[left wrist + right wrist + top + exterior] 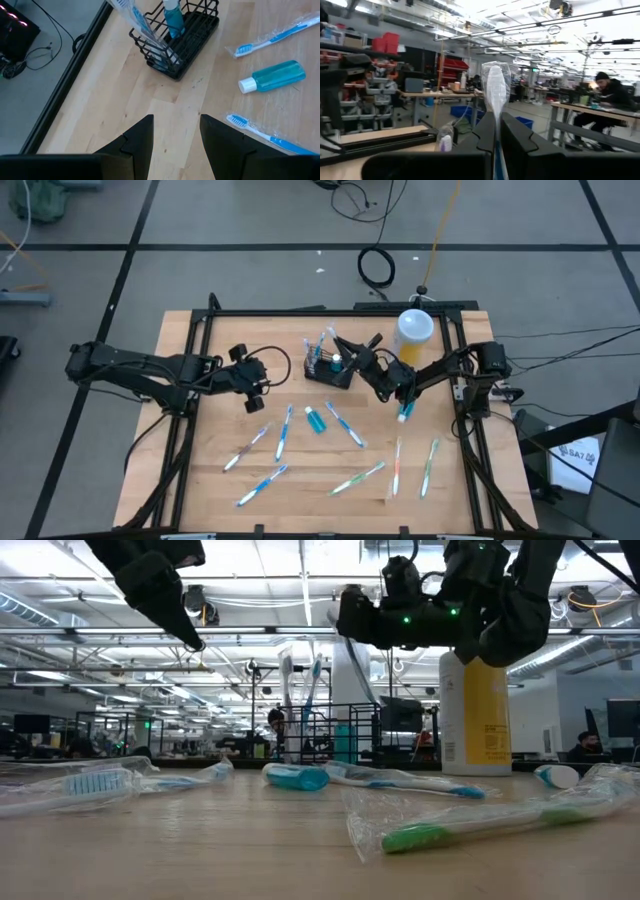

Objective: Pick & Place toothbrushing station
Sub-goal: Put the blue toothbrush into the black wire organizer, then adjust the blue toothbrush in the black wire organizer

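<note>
The toothbrushing station (pixel 330 367), a black wire caddy, stands on the table's far middle and holds wrapped brushes and a blue bottle; it also shows in the left wrist view (pixel 175 45). My right gripper (pixel 365 358) hovers just right of it, shut on a wrapped toothbrush (pixel 496 82). My left gripper (pixel 252 390) waits open above the bare wood left of the caddy, nothing between its fingers (pixel 145 137). My right gripper pinches the wrapped toothbrush by its neck (pixel 496 109) between the two fingers. The brush lies along the fingers, and its head in clear wrap sticks out past the tips, tilted upward. The handle slants down below the fingers.
A tall yellow bottle with a white lid (pixel 415 330) stands behind the right arm. A small blue bottle (pixel 316 420) and several wrapped toothbrushes, such as one (pixel 282 432), lie scattered on the near half of the table. A black frame rims the table.
</note>
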`<action>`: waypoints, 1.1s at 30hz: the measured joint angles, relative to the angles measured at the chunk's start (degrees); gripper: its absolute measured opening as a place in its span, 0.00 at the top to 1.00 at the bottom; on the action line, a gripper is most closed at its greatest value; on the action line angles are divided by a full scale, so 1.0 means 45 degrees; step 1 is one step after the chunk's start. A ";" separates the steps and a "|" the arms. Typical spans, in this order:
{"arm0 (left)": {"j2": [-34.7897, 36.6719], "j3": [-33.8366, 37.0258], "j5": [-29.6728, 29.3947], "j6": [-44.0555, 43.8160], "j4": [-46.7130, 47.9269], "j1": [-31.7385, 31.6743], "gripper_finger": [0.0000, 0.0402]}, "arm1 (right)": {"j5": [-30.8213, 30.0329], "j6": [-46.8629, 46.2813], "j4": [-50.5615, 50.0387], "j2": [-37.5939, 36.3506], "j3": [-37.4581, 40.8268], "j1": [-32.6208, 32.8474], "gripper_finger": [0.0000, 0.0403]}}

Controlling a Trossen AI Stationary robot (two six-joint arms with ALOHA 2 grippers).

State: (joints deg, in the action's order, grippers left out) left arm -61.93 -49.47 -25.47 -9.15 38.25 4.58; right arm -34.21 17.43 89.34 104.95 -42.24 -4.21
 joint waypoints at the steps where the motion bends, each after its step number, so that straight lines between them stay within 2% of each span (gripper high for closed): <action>1: 0.0000 0.0000 0.0000 -0.0002 -0.0002 0.0001 0.58 | 0.0040 -0.0109 0.0057 0.0000 0.0000 -0.0064 0.98; 8: 0.0000 0.0000 -0.0005 0.0026 -0.0026 0.0002 0.58 | 0.0315 -0.1453 -0.0008 0.0000 -0.0126 -0.0809 0.98; 12: 0.0000 0.0000 0.0000 0.0297 -0.0249 0.0004 0.58 | 0.0334 -0.2443 -0.0842 0.0005 -0.0131 -0.1071 0.98; 16: 0.0000 0.0000 0.0000 0.0348 -0.0279 0.0002 0.58 | 0.0785 -0.2366 -0.0853 0.0000 -0.0131 -0.1073 0.97; 21: 0.0000 0.0000 0.0000 0.0359 -0.0284 0.0000 0.58 | 0.0927 -0.1423 -0.0840 0.0000 -0.0131 -0.0949 0.91; 33: -0.0001 0.0000 0.0005 0.0379 -0.0279 0.0003 0.58 | 0.0893 -0.1389 -0.0849 0.0000 -0.0136 -0.0961 0.75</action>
State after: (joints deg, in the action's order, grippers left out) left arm -61.93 -49.47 -25.45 -7.44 36.99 4.59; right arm -30.20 11.18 85.52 104.95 -42.85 -8.54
